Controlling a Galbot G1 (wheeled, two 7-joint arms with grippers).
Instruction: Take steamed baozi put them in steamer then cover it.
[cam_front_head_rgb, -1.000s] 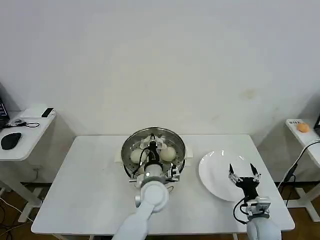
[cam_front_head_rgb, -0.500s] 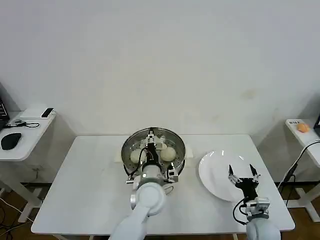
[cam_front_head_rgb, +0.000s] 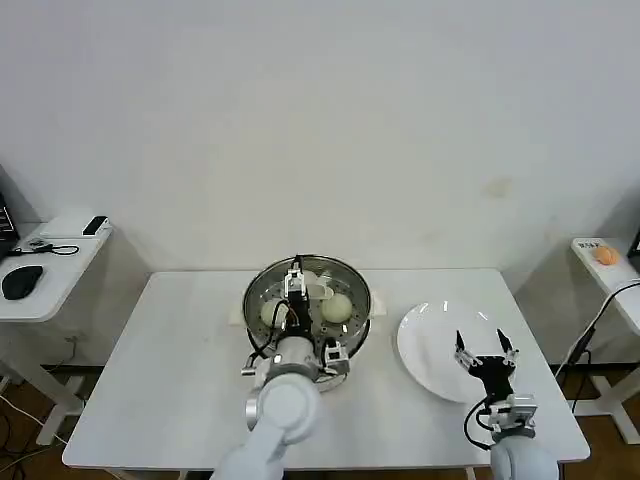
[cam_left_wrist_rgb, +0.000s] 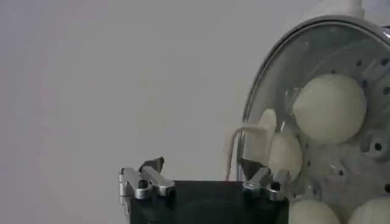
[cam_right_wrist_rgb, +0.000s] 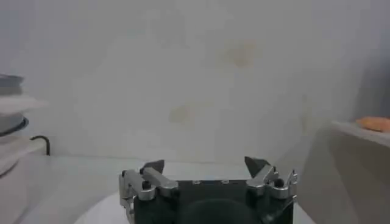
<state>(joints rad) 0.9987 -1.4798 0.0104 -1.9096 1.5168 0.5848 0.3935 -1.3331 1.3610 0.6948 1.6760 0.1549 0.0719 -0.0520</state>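
Hovering over the lidded steamer (cam_front_head_rgb: 306, 300), left gripper (cam_front_head_rgb: 296, 272) spread, right gripper (cam_front_head_rgb: 485, 352) spread above plate (cam_front_head_rgb: 432, 340)

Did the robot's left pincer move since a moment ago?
Yes. In the head view the left pincer has slid farther back over the steamer, toward its far rim and the wall, with its wrist now lower over the near rim.
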